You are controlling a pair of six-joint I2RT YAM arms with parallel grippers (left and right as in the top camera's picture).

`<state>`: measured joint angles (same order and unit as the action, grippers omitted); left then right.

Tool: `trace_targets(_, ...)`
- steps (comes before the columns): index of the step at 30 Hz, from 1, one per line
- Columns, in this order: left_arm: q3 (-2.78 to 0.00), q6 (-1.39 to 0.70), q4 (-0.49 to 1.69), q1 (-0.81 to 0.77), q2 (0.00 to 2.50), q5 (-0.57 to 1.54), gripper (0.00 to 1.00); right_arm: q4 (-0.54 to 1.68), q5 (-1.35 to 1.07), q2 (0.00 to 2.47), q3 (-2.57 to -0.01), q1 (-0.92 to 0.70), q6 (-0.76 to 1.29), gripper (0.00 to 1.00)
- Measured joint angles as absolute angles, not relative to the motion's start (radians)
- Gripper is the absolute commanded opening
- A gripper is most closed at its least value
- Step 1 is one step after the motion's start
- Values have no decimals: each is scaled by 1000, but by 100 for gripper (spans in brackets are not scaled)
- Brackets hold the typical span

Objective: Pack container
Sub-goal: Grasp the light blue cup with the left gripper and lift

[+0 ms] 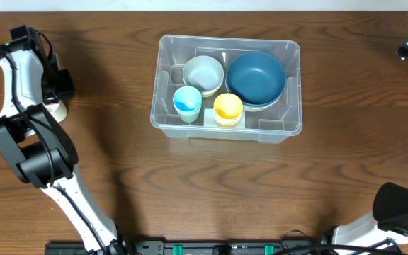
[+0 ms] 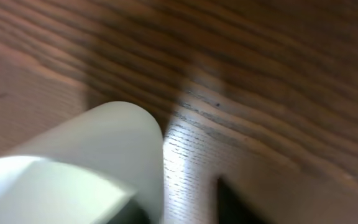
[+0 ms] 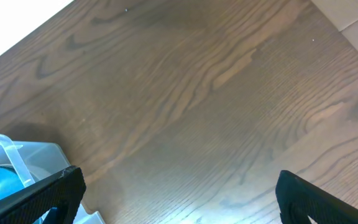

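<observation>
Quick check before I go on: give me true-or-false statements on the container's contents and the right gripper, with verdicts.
1. The container holds a light blue cup and a yellow cup. True.
2. The dark blue bowl sits outside the container. False: it is inside, at the right end.
3. The right gripper is open and empty. True.
4. The right gripper hangs over the container. False: it is over bare table, to the container's right.
5. A pale object lies outside the container, to its left. True.
</observation>
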<state>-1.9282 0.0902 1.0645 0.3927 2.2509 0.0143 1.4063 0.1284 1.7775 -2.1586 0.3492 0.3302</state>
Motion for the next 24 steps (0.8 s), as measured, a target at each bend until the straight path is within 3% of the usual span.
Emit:
trace_targets(15, -1928, 101, 1130, 380, 2244, 59, 6, 1406, 128, 1777, -2159, 349, 330, 99)
trace_targets(24, -1916, 79, 1128, 228, 2019, 120, 6, 1406, 128, 1777, -2159, 349, 330, 99)
